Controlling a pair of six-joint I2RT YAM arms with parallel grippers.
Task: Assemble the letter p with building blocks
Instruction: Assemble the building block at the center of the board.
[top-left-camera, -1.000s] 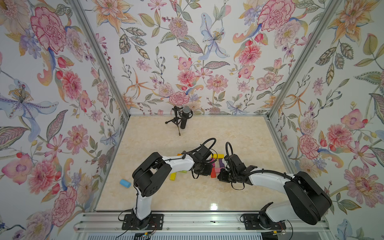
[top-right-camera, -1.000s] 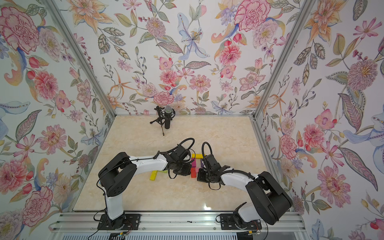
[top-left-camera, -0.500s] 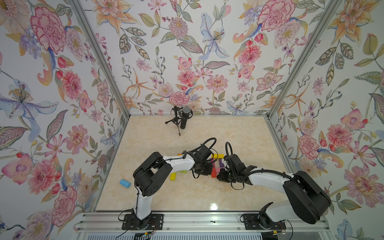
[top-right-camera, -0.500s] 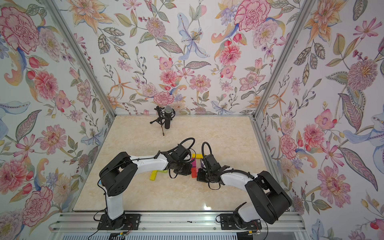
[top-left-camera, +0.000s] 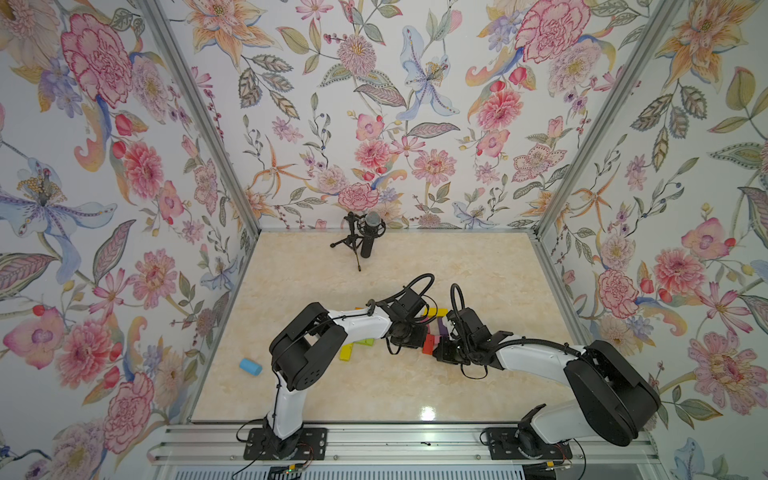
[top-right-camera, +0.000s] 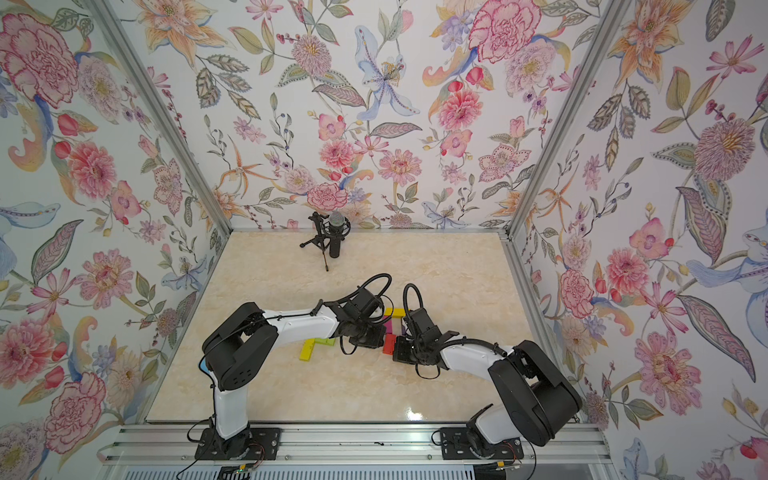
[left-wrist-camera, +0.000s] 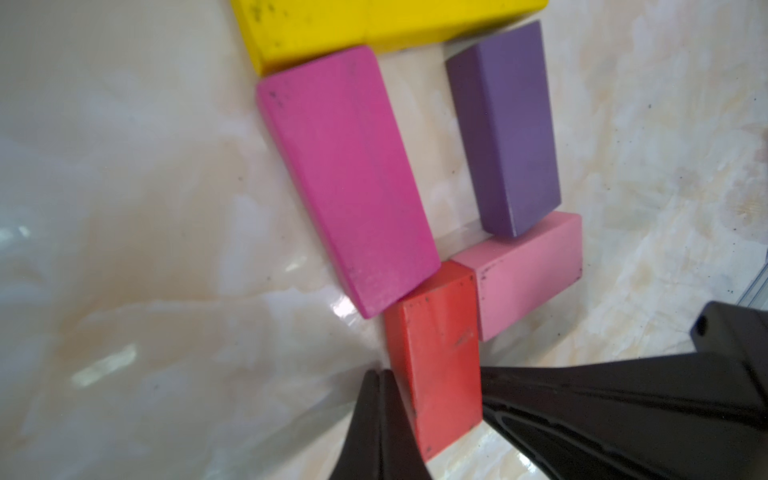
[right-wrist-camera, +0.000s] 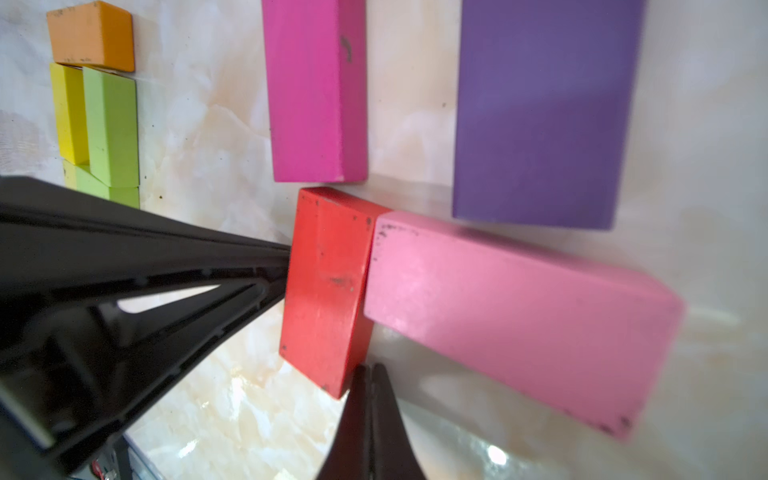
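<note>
The building blocks lie flat in a cluster on the marble table. A short red block (left-wrist-camera: 436, 365) (right-wrist-camera: 328, 282) (top-left-camera: 428, 343) sits end-on below a magenta bar (left-wrist-camera: 349, 183) (right-wrist-camera: 316, 91), with a pink bar (left-wrist-camera: 528, 278) (right-wrist-camera: 511, 311) butting its side and a purple bar (left-wrist-camera: 511, 129) (right-wrist-camera: 540, 112) above the pink. A yellow bar (left-wrist-camera: 374, 25) caps the magenta and purple ones. My left gripper (left-wrist-camera: 380, 374) (top-left-camera: 413, 338) is shut, its tip against one long side of the red block. My right gripper (right-wrist-camera: 370, 368) (top-left-camera: 441, 352) is shut too, touching the opposite side.
Spare orange (right-wrist-camera: 91, 35), lime green (right-wrist-camera: 112, 124) and yellow (right-wrist-camera: 68, 112) blocks lie behind the left arm; a yellow one (top-left-camera: 346, 352) (top-right-camera: 307, 353) shows from above. A blue cylinder (top-left-camera: 250, 366) rests near the left wall. A microphone on a tripod (top-left-camera: 368, 232) stands at the back.
</note>
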